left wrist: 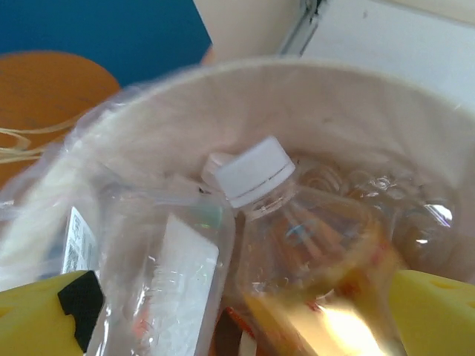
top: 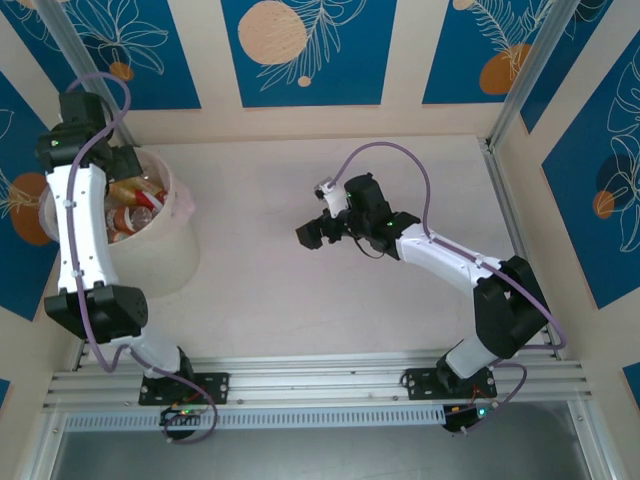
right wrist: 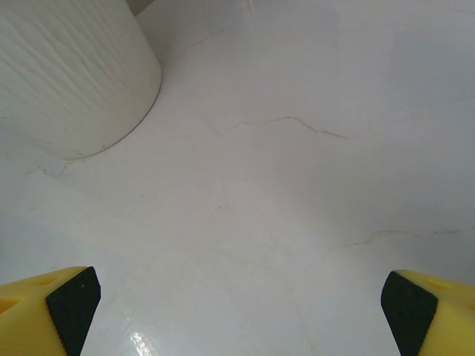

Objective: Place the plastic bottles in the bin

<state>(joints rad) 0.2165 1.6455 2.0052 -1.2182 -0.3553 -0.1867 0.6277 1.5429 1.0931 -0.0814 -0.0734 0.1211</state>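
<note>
The left gripper (left wrist: 237,326) has its yellow jaws spread wide, gripping nothing. Between them lie a clear plastic bottle with a white cap and amber liquid (left wrist: 297,245) and a clear white-labelled bottle (left wrist: 174,274), both inside the large round cream bin (left wrist: 356,96). The right gripper (right wrist: 237,297), jaws likewise parted, hangs over the pale veined table (right wrist: 297,185) near the bin's wall.

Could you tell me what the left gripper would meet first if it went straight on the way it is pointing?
Most likely the white-capped bottle in the bin, directly ahead of the open left gripper, though the depth is blurred.
</note>
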